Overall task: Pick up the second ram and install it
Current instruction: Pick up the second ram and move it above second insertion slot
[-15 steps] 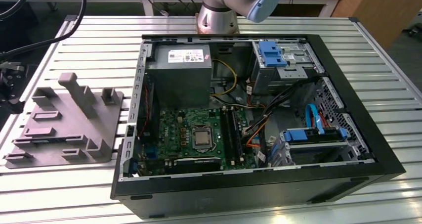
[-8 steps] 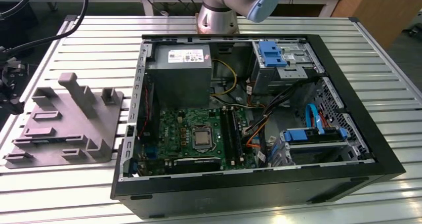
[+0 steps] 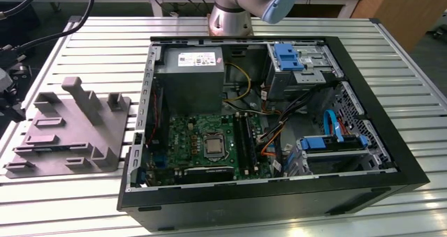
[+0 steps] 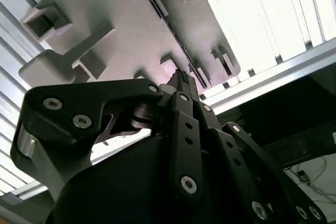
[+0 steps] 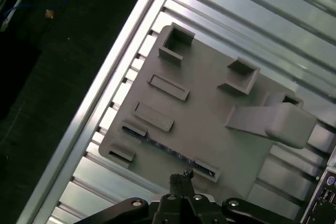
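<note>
A slatted metal worktop (image 3: pixel 84 43) carries an open computer case (image 3: pixel 279 205) across its middle; a grey fixture (image 3: pixel 104 127) sits by the worktop's edge on the exterior view's left; the gripper (image 5: pixel 181 174) hangs above it, fingers (image 5: pixel 176 183) closed together, gripping nothing; the second ram (image 5: pixel 168 149) lies in a fixture slot near the fingertips.

Bright, even light; glare washes out the table (image 4: pixel 273 14) in the second wrist view
</note>
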Robot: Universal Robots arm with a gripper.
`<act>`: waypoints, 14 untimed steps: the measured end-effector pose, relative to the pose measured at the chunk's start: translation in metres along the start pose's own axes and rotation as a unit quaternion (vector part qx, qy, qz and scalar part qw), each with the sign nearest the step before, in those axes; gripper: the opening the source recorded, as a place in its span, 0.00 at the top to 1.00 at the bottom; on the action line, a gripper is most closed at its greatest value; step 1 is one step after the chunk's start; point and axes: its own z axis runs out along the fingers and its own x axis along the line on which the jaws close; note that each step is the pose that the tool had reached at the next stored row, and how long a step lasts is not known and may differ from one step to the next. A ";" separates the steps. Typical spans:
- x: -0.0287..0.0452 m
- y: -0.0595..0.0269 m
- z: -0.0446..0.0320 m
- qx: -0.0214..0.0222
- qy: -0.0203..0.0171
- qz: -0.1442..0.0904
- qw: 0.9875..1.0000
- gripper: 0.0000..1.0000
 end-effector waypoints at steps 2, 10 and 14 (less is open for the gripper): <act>0.0000 -0.0001 0.0007 -0.001 0.001 -0.019 1.000 0.89; 0.0001 -0.0002 0.0034 -0.003 0.004 -0.091 0.996 0.89; 0.0001 -0.0002 0.0047 -0.004 0.006 -0.127 0.992 0.89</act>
